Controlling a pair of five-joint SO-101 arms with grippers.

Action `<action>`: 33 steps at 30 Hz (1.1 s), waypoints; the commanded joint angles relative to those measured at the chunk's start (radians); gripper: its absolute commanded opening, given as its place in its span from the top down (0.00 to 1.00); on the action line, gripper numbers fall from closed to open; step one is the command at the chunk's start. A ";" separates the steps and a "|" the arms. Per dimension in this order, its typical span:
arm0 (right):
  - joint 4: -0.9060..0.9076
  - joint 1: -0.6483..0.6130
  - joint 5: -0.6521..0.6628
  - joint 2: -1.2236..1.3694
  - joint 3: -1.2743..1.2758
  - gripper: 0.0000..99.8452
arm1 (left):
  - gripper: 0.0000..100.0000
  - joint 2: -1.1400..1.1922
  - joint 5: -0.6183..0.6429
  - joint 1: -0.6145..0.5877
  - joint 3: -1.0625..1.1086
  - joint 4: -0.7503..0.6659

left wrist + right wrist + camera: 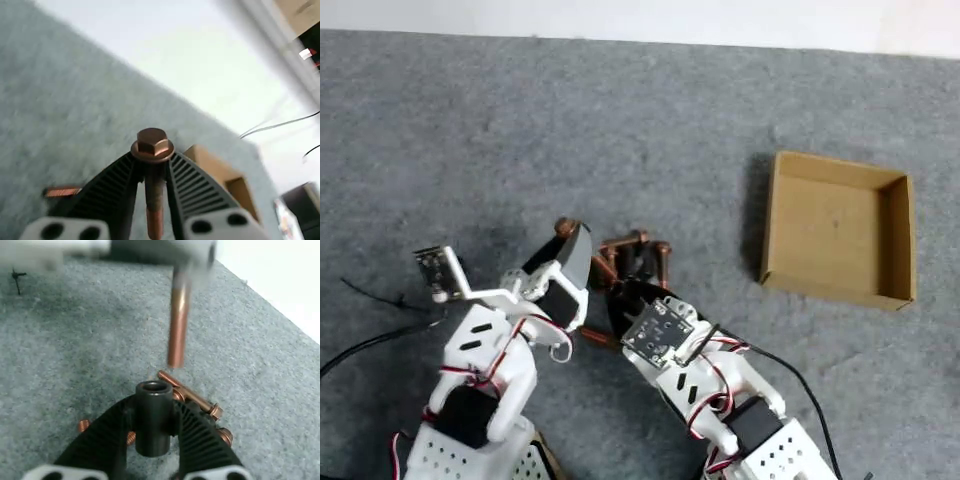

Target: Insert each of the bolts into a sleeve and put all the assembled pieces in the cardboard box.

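1. One bolt [152, 146] is sitting head-up in the left gripper [153, 167]. The jaws are clamping its shank right under the flange, and the shank is hanging down.
2. A black sleeve [152, 422] is standing upright in the right gripper [153, 410], pinched on both sides with its open bore facing up.
3. In the right wrist view the bolt's tip is hanging just above the sleeve's mouth. It is apart from it, a bit off-centre, and not entered.
4. Both grippers are meeting near the middle of the grey carpet [520, 120], close in front of the arm bases.
5. Several loose bolts [632, 248] are lying in a small heap just beside the grippers, some touching. I cannot tell whether spare sleeves are among them.
6. The cardboard box [840, 228] is sitting well apart on the right arm's side and is looking empty.
7. Progress, as I judge it: this is early, with the first insertion being lined up.
   - Nothing is assembled and nothing is boxed.
   - What is left is seating this bolt, dropping the piece in the box, then doing the same for every loose bolt.
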 commanded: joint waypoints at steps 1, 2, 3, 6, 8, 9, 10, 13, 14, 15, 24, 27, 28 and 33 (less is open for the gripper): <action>-0.022 0.012 0.011 0.004 0.154 0.99 | 1.00 -0.018 0.008 0.015 -0.107 0.031; -0.022 0.012 0.011 0.004 0.154 0.99 | 1.00 -0.018 0.008 0.016 -0.117 0.057; -0.022 0.012 0.011 0.002 0.154 0.99 | 1.00 -0.018 0.008 0.016 -0.125 0.077; -0.024 0.012 0.011 0.002 0.154 0.99 | 1.00 -0.018 0.009 0.016 -0.117 0.094; -0.024 0.012 0.011 0.002 0.154 0.99 | 1.00 -0.018 0.009 0.016 -0.091 0.094; -0.024 0.012 0.011 0.002 0.154 0.99 | 1.00 -0.018 0.009 0.016 -0.077 0.094; -0.024 0.012 0.011 0.002 0.154 0.99 | 1.00 -0.018 0.009 0.016 -0.067 0.092; -0.024 0.012 0.011 0.002 0.154 0.99 | 1.00 -0.018 0.009 0.021 -0.036 0.089; -0.024 0.012 0.011 0.002 0.154 0.99 | 1.00 -0.018 0.009 0.036 -0.027 0.089; -0.024 0.012 0.011 0.002 0.154 0.99 | 1.00 -0.018 0.008 0.056 -0.019 0.089; -0.022 0.013 0.011 0.001 0.154 0.99 | 1.00 -0.018 0.003 0.105 0.007 0.092; -0.022 0.013 0.011 0.001 0.154 0.99 | 1.00 -0.018 0.002 0.094 0.024 0.091; -0.022 0.013 0.011 0.001 0.154 0.99 | 1.00 -0.018 0.002 0.093 0.038 0.091; -0.022 0.038 0.011 -0.004 0.154 0.99 | 1.00 -0.018 0.002 0.099 0.056 0.091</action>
